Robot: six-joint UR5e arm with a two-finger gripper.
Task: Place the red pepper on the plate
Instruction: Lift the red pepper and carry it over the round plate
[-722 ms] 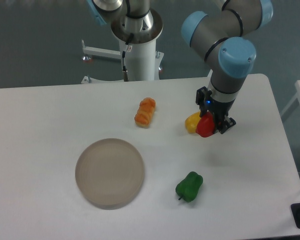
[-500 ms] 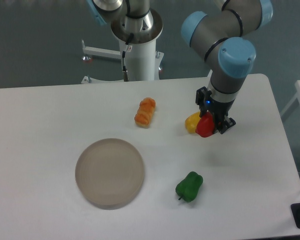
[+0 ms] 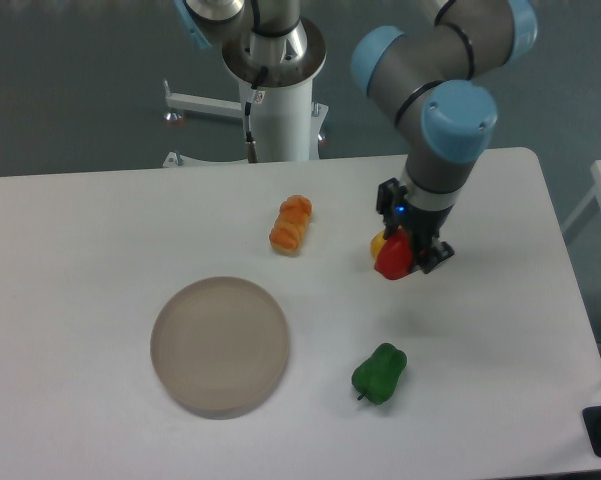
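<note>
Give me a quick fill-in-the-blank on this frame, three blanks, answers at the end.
1. The gripper is shut on the ____ pepper.
2. The plate holds ____ peppers.
3. The pepper lying nearest the plate's right edge, between it and the table's front right corner, is ____.

Missing words: red; no; green

Single fixed view, mounted high in front of the table [image 3: 100, 230] and tilted steeply down, facing the arm's pedestal [image 3: 280, 105] at the far edge. Medium range: near edge and left side of the tabletop run out of frame, right edge visible, grey floor beyond. The plate [image 3: 220, 346] sits lower left of centre, the gripper [image 3: 402, 252] right of centre. Arm's upper links cropped at the top. Camera height probably above the arm's elbow; hard to confirm. No second view, so no overlap.
</note>
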